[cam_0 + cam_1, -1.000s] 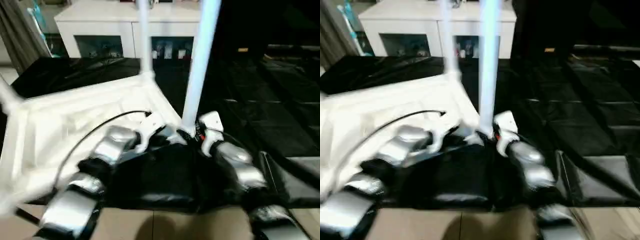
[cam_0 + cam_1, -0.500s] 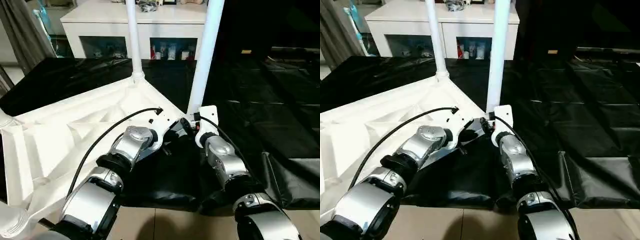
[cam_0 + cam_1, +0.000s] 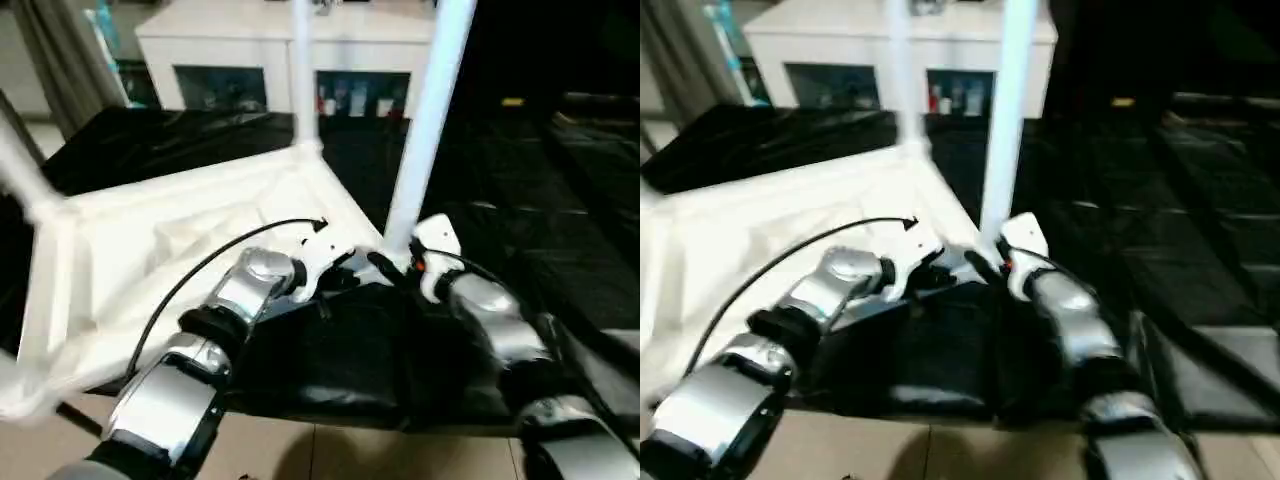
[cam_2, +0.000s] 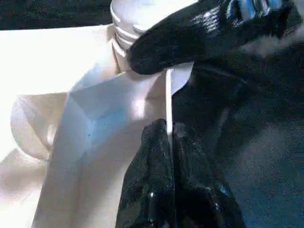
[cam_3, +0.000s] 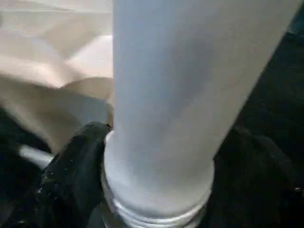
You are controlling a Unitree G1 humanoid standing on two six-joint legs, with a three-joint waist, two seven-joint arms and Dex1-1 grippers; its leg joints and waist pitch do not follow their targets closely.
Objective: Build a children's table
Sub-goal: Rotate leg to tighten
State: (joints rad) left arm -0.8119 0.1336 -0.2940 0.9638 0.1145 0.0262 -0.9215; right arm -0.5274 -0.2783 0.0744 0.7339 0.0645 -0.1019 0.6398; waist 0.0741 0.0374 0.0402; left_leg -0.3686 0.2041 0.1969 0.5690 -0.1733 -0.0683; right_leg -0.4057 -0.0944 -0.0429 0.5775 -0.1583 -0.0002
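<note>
The white table top (image 3: 150, 240) lies upside down, its ribbed underside facing up. Four white legs stand in its corner sockets: one at the far corner (image 3: 302, 80), one at the left (image 3: 22, 172), one at the near left, and one at the near right corner (image 3: 430, 120). My right gripper (image 3: 400, 262) is shut around the base of that near right leg (image 5: 161, 95), with a black finger (image 5: 76, 156) on each side. My left gripper (image 4: 169, 137) is shut on the thin rim (image 4: 168, 95) of the top, right beside that corner socket.
A black sheet (image 3: 560, 180) covers the raised work surface under and to the right of the table. A white cabinet with glass doors (image 3: 250, 40) stands behind, with a grey curtain (image 3: 60, 60) at the far left. Tan floor tiles (image 3: 350, 455) show at the near edge.
The whole picture has shifted and tilted, so the camera has moved. Both grippers keep their holds at the near right corner, and the leg stays upright.
</note>
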